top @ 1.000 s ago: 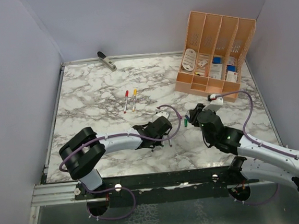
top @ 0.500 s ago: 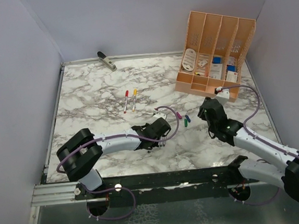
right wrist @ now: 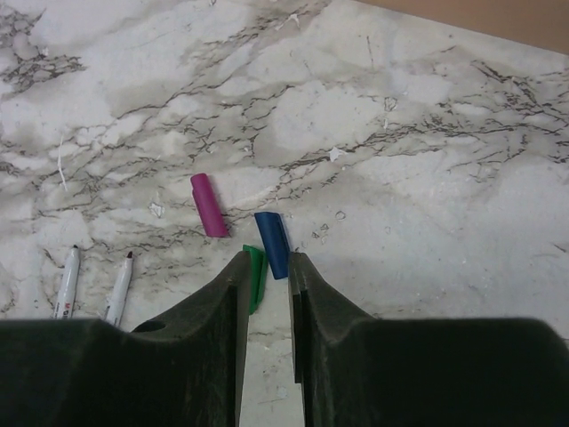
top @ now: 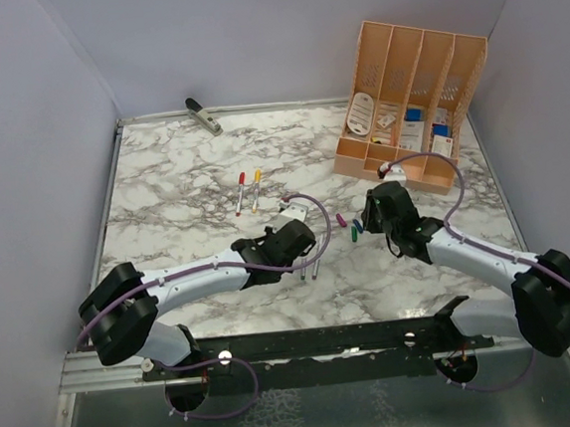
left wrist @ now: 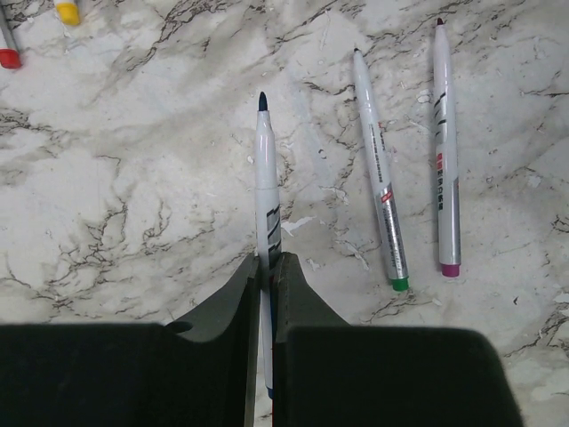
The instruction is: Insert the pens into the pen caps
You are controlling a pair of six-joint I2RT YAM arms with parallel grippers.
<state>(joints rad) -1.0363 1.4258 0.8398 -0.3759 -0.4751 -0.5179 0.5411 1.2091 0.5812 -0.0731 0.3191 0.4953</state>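
Note:
My left gripper (left wrist: 268, 262) is shut on a white pen (left wrist: 267, 191) with a dark blue tip that points away from it, low over the marble table (top: 164, 194). Two uncapped pens lie just to its right, one green-ended (left wrist: 380, 200) and one magenta-ended (left wrist: 444, 151). My right gripper (right wrist: 267, 262) is open and low, with the blue cap (right wrist: 272, 243) at its fingertips and the green cap (right wrist: 255, 276) against its left finger. The magenta cap (right wrist: 209, 205) lies a little further left. In the top view the left gripper (top: 302, 240) and right gripper (top: 370, 218) flank the caps (top: 352, 230).
Two capped pens, red (top: 240, 192) and yellow (top: 257, 188), lie mid-table beyond the left gripper. An orange desk organizer (top: 409, 93) stands at the back right, close behind the right arm. A grey stapler-like tool (top: 203, 116) lies at the back edge.
The right arm has stretched out and its gripper has come down over the blue and green caps. The left arm has drawn back and lifted and its gripper has shifted slightly left with the pen.

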